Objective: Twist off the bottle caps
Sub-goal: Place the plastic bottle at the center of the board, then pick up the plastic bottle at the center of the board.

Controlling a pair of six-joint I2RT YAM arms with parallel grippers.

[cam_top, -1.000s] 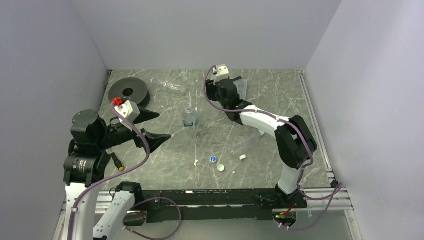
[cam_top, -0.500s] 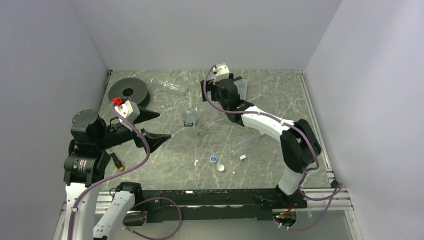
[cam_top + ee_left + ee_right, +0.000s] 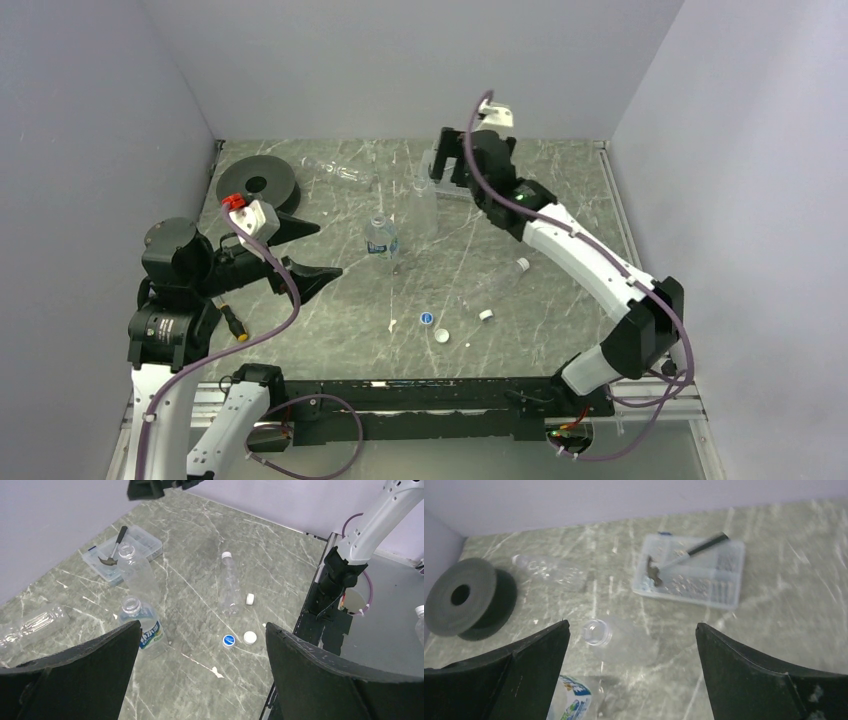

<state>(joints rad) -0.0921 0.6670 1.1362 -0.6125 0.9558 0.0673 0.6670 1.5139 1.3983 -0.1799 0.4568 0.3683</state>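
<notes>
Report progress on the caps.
Done: three loose caps lie near the front, and the labelled bottle and taller bottle stand open. In hand: nothing. The left gripper and right gripper are open and empty, the right near the taller bottle. Left: the lying bottle still wears its cap. The far bottle shows no cap.

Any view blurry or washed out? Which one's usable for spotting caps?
Right wrist: soft throughout, with the tray and the open bottle smeared. Left wrist: sharp, no glare, the loose caps crisp, so use this one. Top external: even light, but the lying bottle barely shows against the tabletop.
</notes>
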